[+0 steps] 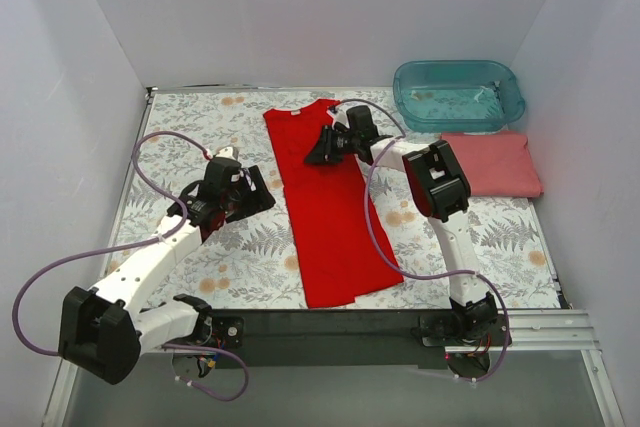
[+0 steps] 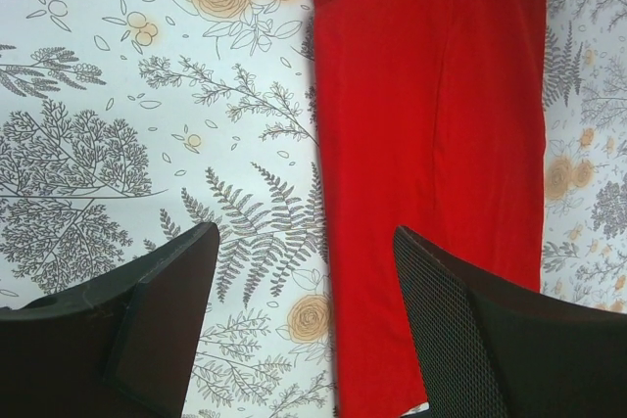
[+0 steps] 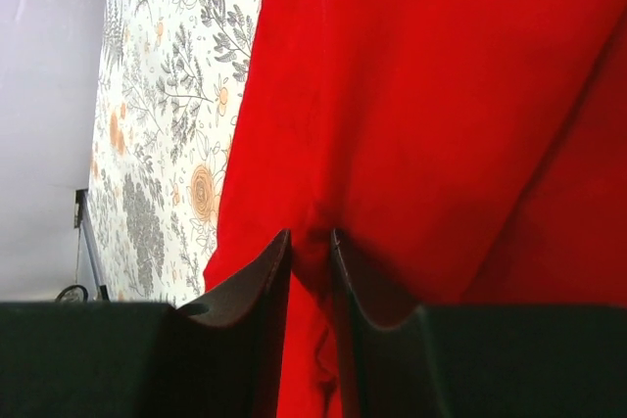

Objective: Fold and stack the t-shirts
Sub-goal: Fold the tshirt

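Red t-shirt (image 1: 335, 217) lies in a long strip on the table (image 1: 190, 112); your right gripper (image 3: 310, 242) pinches it near the far end, likely to fold it over, while your left gripper (image 2: 304, 242) hovers splayed and empty beside it.

From high behind the near edge, we look down on the whole floral table (image 1: 250, 277). Our left wrist view faces straight down, close over the red shirt (image 2: 431, 144); the right wrist view, nearer still, seemingly skims that same shirt.

White-and-black arms (image 1: 160, 247), purple cables (image 1: 368, 209)
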Robot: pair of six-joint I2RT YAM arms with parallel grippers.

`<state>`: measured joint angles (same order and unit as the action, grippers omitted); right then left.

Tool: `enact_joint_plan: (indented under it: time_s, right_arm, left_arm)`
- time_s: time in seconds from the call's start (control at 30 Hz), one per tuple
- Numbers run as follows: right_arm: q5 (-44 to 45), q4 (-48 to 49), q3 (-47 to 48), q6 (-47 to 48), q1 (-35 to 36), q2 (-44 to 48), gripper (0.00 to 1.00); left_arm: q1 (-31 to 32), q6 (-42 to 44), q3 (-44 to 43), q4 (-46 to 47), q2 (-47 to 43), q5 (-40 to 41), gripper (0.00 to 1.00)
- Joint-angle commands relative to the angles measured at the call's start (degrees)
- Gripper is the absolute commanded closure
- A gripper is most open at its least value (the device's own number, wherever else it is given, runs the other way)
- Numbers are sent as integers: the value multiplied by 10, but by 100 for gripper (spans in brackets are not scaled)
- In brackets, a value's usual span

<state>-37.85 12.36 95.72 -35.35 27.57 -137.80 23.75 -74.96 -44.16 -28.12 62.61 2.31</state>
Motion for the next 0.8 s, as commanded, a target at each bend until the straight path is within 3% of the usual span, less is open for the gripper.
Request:
enact_joint_plan:
  time_s: [0.0,0.23,0.5,0.67,0.77]
  right_arm:
    - [0,12,6,-2,6,-17,71]
    - [73,27,32,-65,-29,-79,70]
    - [67,47,140,-109,-62,-121,66]
    - [40,48,168,-113,-67,-100,61]
    - [26,49,133,-97,-65,-29,56]
  left_arm:
    - [2,3,-15,12,21,3,29]
    - [2,-5,-14,15,37,-5,29]
    - [2,0,-10,10,57,-10,28]
    - [2,-3,-16,6,62,-37,27]
    - [2,5,-8,5,59,-53,27]
